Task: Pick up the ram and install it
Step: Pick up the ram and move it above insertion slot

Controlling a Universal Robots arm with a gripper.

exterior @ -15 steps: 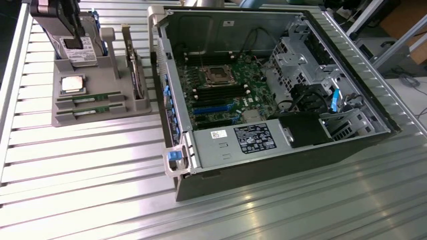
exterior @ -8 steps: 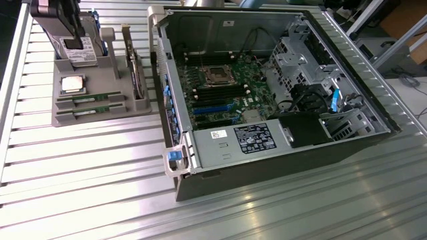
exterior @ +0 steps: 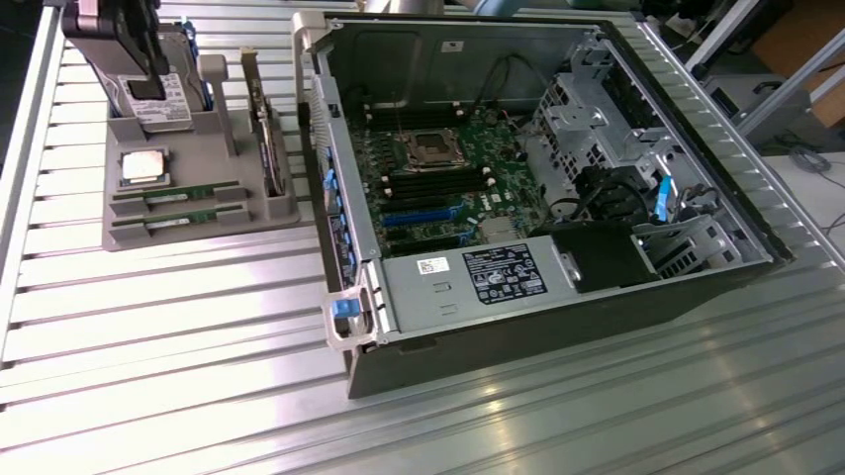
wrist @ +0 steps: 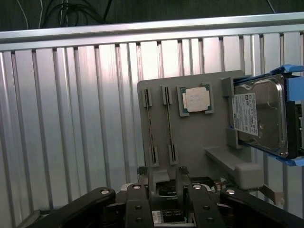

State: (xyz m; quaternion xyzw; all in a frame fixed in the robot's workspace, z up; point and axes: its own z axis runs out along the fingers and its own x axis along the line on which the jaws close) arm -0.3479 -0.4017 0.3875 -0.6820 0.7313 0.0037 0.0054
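Green and on edge, the ram (exterior: 177, 195) stood slotted in the grey tray (exterior: 158, 237), left of centre in the exterior view, long axis running left to right there. My gripper (wrist: 168, 184) hung nearby, fingers (wrist: 154, 183) slightly parted, empty, apparently lined up to close across the stick's thin width.

The gripper (wrist: 168, 179) is built of matte black linkage bars with rounded ends, some catching a faint sheen along their edges. Round silver pins with bright heads join the bars at each pivot. Low in the middle, between the bars, sits a small pale label with dark print too fine to read.
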